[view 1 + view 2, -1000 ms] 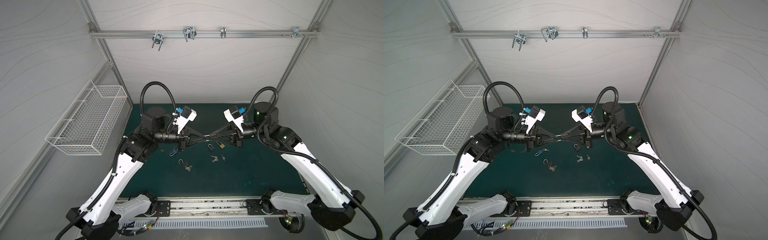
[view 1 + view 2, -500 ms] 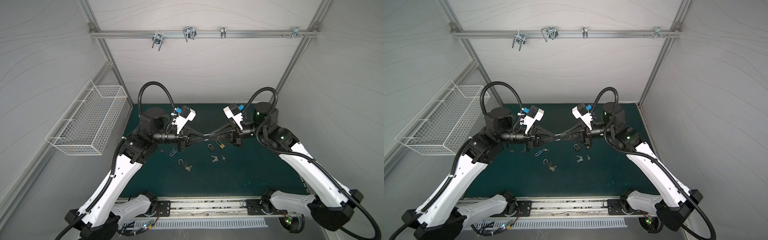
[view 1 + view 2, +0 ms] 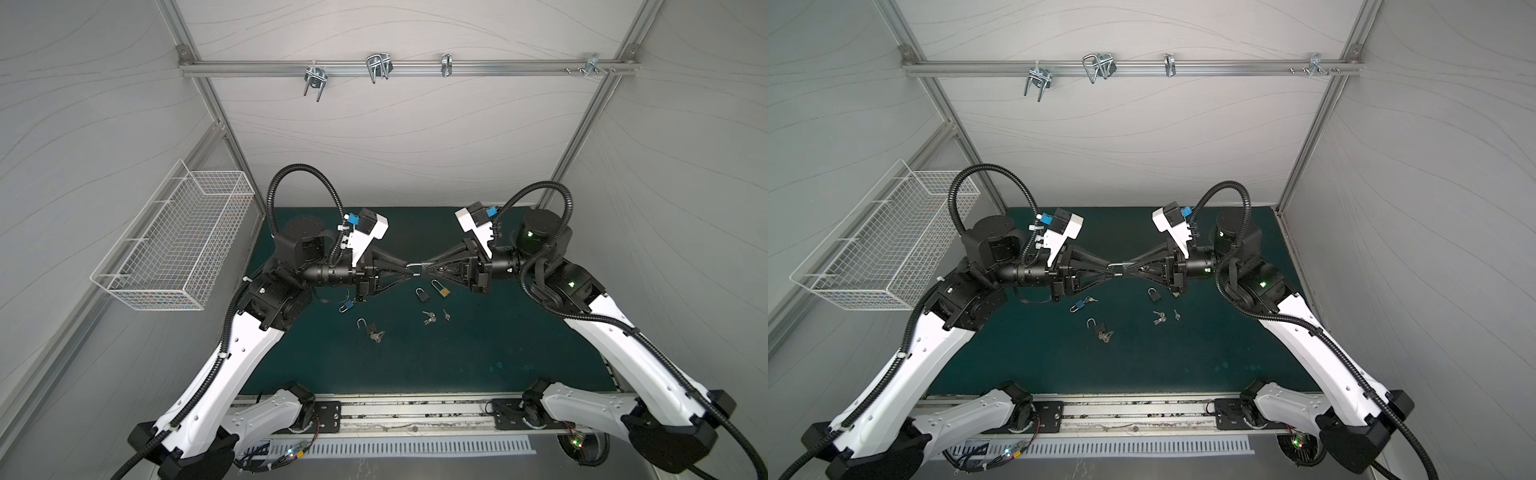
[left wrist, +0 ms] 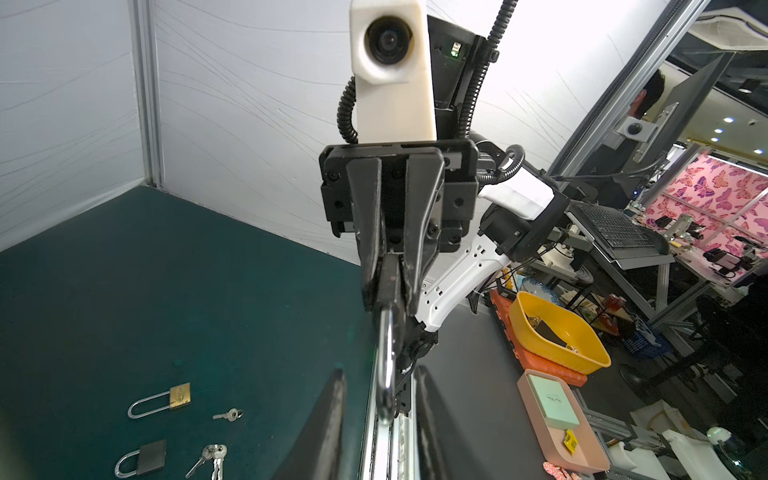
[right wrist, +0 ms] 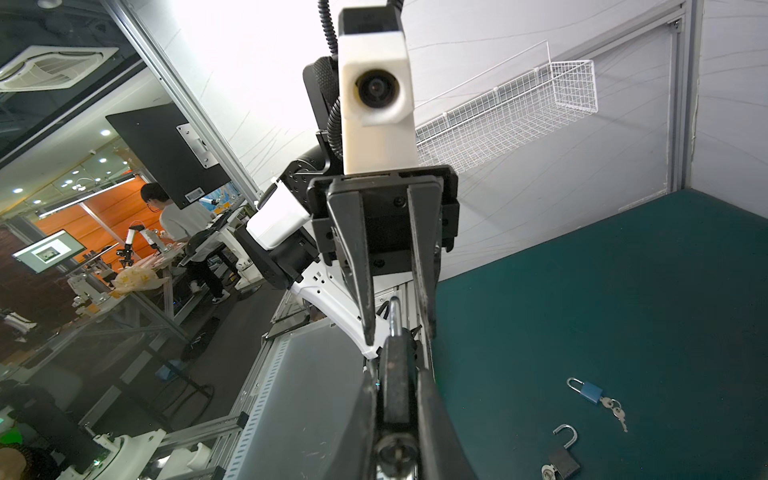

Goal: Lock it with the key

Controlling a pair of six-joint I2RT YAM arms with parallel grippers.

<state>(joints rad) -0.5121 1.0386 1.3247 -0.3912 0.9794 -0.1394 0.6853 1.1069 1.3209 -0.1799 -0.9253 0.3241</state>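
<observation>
Since a second ago the left gripper (image 5: 399, 336) has let its jaws part, and the spot where the two grippers meet has stayed at about the same place in both top views. A white wire basket (image 3: 174, 249) hangs on the left wall. The left arm reaches level over the green mat (image 3: 519, 345), its fingers (image 4: 332, 419) standing apart on either side of a silver shackle (image 4: 386, 353) with a gap at each side. Under that arm a blue padlock (image 3: 1077, 306) lies on the mat with keys in it. Nearer the front lies an open padlock (image 3: 370, 328), its hoop swung up and keys in it too. In the middle, up off the mat, is the held padlock (image 5: 395, 386). The right gripper (image 4: 388, 306) is clamped on its black body from the right, and the shackle points at the left gripper. Whether a key sits in it I cannot tell. Below the right gripper a closed dark padlock (image 3: 422, 294) and a brass padlock (image 3: 441, 289) lie just beside each other. In front of them a bunch of keys (image 3: 429, 318) and a single key (image 3: 446, 314) lie near each other but apart
</observation>
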